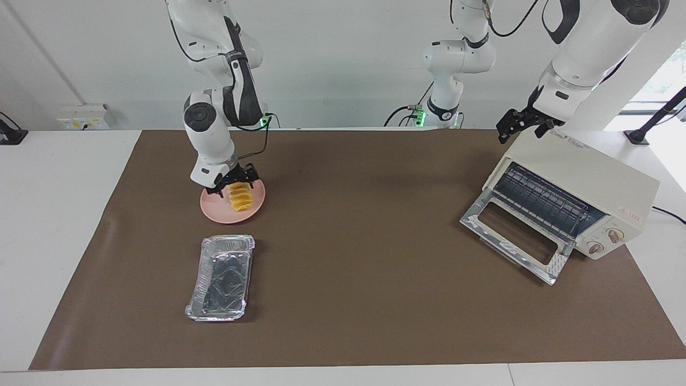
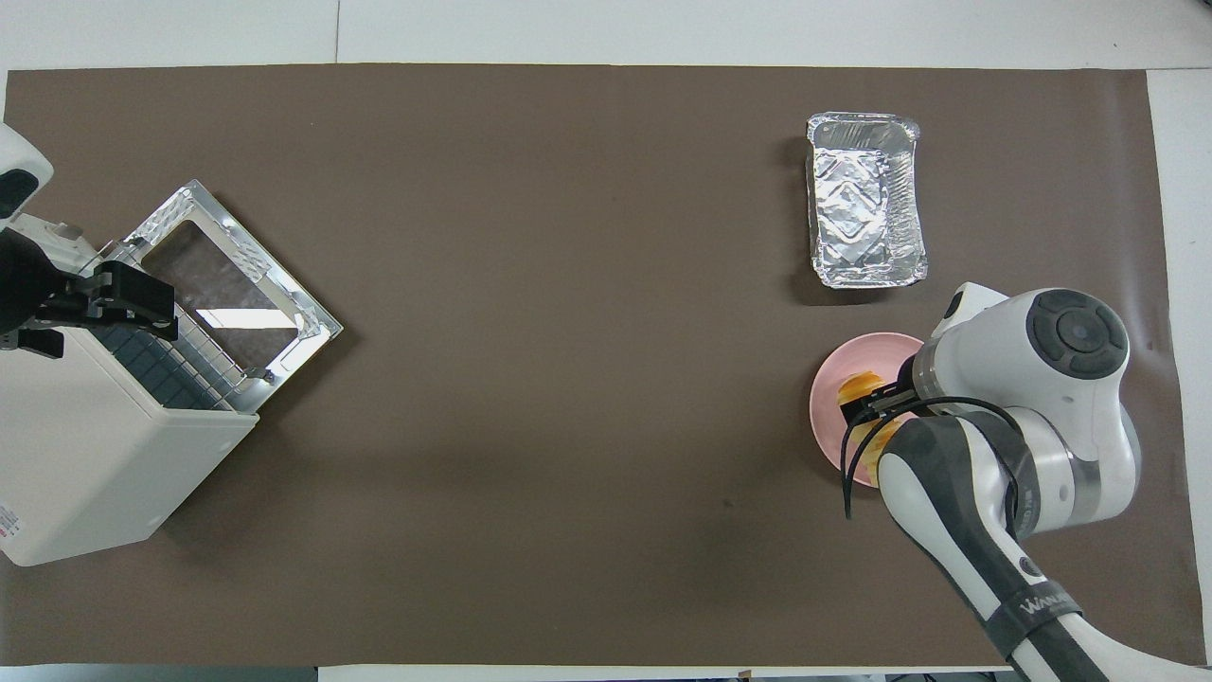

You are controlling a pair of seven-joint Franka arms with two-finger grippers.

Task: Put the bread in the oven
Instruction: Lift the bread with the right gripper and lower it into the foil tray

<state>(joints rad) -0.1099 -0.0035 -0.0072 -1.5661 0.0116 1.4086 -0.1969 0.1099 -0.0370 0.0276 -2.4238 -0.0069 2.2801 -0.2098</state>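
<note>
The bread, a ridged golden loaf, lies on a pink plate toward the right arm's end of the table. My right gripper is down over the middle of the loaf, open, one finger on each side. From overhead, the right gripper and its arm cover part of the bread and of the plate. The cream oven stands at the left arm's end, its glass door dropped open and the wire rack showing. My left gripper waits open over the oven's top corner.
A crinkled foil tray lies farther from the robots than the plate, close beside it. The oven's open door juts out over the brown mat. From overhead, the left gripper hangs over the oven.
</note>
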